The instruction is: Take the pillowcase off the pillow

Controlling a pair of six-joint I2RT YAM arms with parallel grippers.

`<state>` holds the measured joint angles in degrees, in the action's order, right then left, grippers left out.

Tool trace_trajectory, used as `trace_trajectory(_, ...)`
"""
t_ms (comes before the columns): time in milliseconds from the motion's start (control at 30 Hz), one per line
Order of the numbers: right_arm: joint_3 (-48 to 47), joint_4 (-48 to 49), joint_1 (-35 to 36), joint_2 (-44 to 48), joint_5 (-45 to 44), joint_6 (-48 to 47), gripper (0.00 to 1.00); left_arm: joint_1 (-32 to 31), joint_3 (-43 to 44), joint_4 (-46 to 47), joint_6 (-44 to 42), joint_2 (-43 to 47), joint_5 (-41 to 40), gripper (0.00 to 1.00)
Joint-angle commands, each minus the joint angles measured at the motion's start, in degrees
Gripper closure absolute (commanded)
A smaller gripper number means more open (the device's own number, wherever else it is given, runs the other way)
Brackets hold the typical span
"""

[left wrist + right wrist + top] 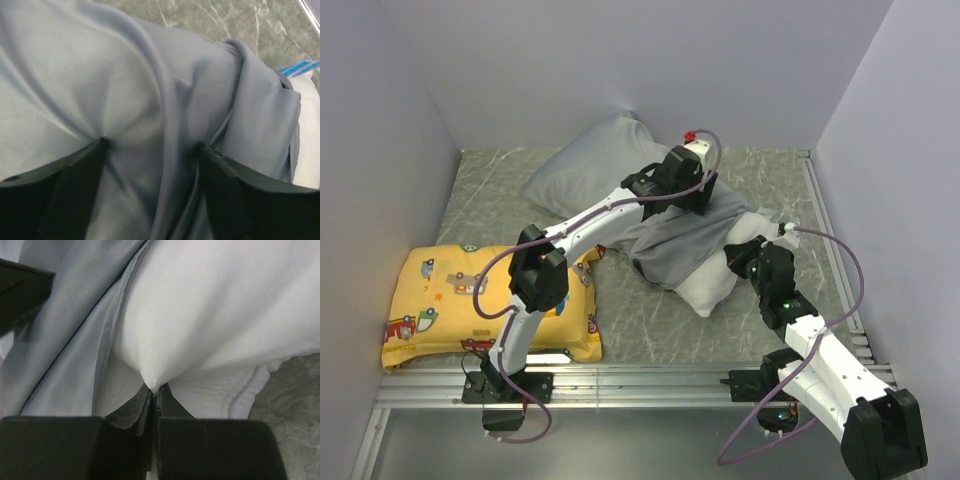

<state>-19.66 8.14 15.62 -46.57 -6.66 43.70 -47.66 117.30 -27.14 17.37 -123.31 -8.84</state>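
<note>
The grey pillowcase (pixel 620 170) covers the far part of the pillow and is bunched in folds at its middle (pixel 125 75). The white pillow (pixel 708 288) sticks out bare at the near right end (pixel 225 305). Its blue-and-white tag (pixel 300 67) shows by the bunched edge. My left gripper (pixel 685 190) is open, with its fingers spread wide and pressed down on the grey cloth (pixel 152 142); a ridge of fabric runs between them. My right gripper (pixel 745 258) is shut on a pinch of the white pillow (pixel 156 389), next to the pillowcase hem (pixel 107 340).
A yellow cartoon-vehicle print pillow (pixel 490 300) lies at the near left under the left arm. Grey walls close in the marbled table (pixel 650 320) on three sides. Aluminium rails (pixel 650 378) run along the near edge and the right side.
</note>
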Motion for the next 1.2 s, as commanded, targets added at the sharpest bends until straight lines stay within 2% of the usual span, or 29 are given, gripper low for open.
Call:
trace_trajectory(0, -3.1, -3.8, 0.3, -1.1, -1.6, -2.6, 1.00, 0.1, -0.3, 3.0, -1.7, 2.8, -0.2, 0.23)
trace_trajectory(67, -3.9, -5.0, 0.3, -1.2, -2.2, -3.1, 1.00, 0.2, -1.5, 4.8, -0.7, 3.6, -4.4, 0.40)
trace_trajectory(100, -4.6, -5.3, 0.4, -0.9, -2.8, -3.3, 1.00, 0.5, -2.1, 5.1, -0.2, 3.8, -9.4, 0.65)
trace_trajectory(200, -5.8, -6.6, 0.2, -0.1, -4.3, -3.4, 1.00, 3.1, -2.6, 5.9, 1.6, 4.6, -13.2, 1.00)
trace_trajectory(333, -8.5, -9.8, -1.4, 0.9, -6.3, -4.2, 1.00, 12.2, -2.5, 4.7, 5.3, 6.1, -15.7, 1.00)
trace_trajectory(500, -10.7, -13.1, -7.2, 4.5, -4.9, -5.4, 1.00, 22.6, -8.5, 6.8, 10.8, 11.4, -14.5, 1.00)
trace_trajectory(600, -12.2, -15.7, -13.1, 5.5, -3.5, -7.0, 1.00, 28.0, -8.9, 5.3, 12.8, 12.3, -18.0, 1.00)
trace_trajectory(633, -12.4, -16.0, -17.9, 5.6, -2.1, -7.5, 1.00, 31.5, -9.2, 5.0, 14.2, 12.8, -17.0, 1.00)
trace_trajectory(667, -13.0, -16.5, -20.6, 5.7, 2.1, -7.5, 1.00, 33.1, -9.5, 4.8, 15.2, 13.0, -14.2, 1.00)
trace_trajectory(733, -14.0, -17.1, -24.6, 5.6, 4.6, -7.8, 1.00, 36.8, -9.5, 5.0, 16.6, 13.2, -11.7, 1.00)
trace_trajectory(867, -17.2, -17.8, -26.3, 4.7, 6.0, -8.3, 1.00, 37.6, -5.6, 3.5, 15.4, 10.8, -9.6, 1.00)
trace_trajectory(967, -18.0, -16.3, -26.3, 2.5, 9.7, -8.0, 1.00, 35.6, -6.4, 5.8, 14.5, 10.2, 0.1, 1.00)
trace_trajectory(1033, -19.5, -16.1, -26.3, 0.3, 11.7, -8.7, 1.00, 32.6, -8.6, 7.4, 13.0, 11.7, 1.0, 0.91)
trace_trajectory(1067, -20.0, -16.3, -26.3, -1.5, 12.5, -8.9, 1.00, 31.5, -9.7, 9.4, 12.3, 12.6, 1.3, 0.75)
trace_trajectory(1133, -19.7, -15.6, -26.3, -2.1, 12.9, -9.5, 1.00, 28.8, -12.9, 10.9, 11.7, 15.7, 0.7, 0.54)
trace_trajectory(1167, -19.5, -15.4, -26.3, -2.2, 12.6, -9.8, 1.00, 28.1, -14.2, 12.4, 11.9, 18.4, 0.6, 0.37)
